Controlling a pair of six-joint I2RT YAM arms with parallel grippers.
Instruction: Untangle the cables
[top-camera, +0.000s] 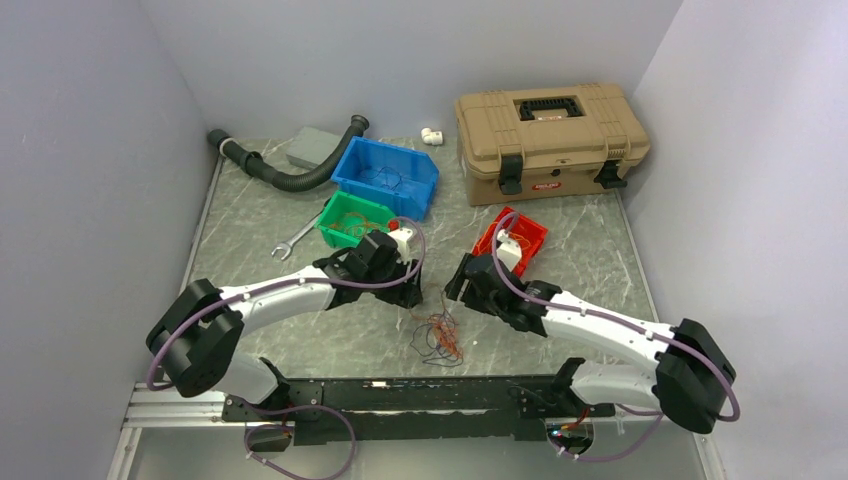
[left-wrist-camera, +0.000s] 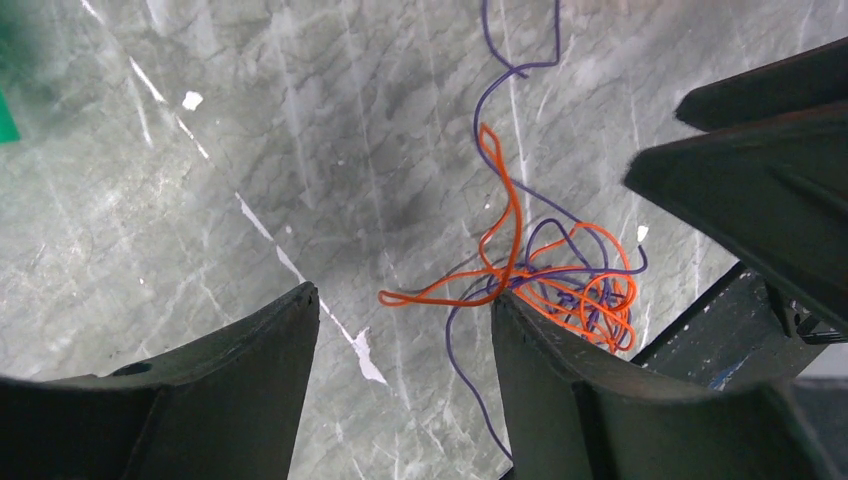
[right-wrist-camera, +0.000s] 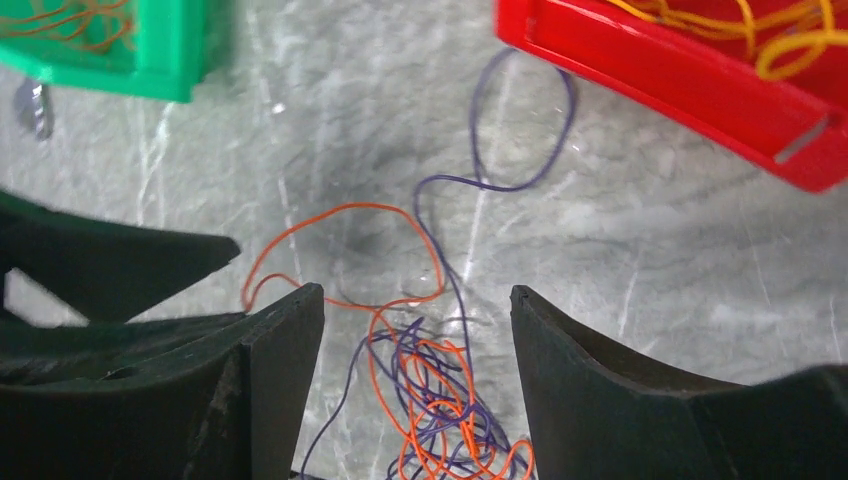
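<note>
A small tangle of thin orange and dark purple cables (top-camera: 437, 338) lies on the marble table between the two arms, near the front edge. In the left wrist view the tangle (left-wrist-camera: 565, 285) sits by my right-hand finger, and an orange loop reaches into the gap. My left gripper (left-wrist-camera: 404, 295) hangs open above the table, holding nothing. My right gripper (right-wrist-camera: 416, 291) is open too, and the knot (right-wrist-camera: 440, 395) lies on the table between its fingers. One purple strand (right-wrist-camera: 520, 140) loops away toward the red bin. Both grippers (top-camera: 405, 290) (top-camera: 462, 285) face each other just behind the tangle.
A green bin (top-camera: 352, 218) holds orange wires, and a red bin (top-camera: 512, 238) holds yellow ones. Behind them are a blue bin (top-camera: 385, 175), a tan toolbox (top-camera: 550, 140), a black corrugated hose (top-camera: 285, 172), a grey box (top-camera: 315, 148) and a wrench (top-camera: 293, 240).
</note>
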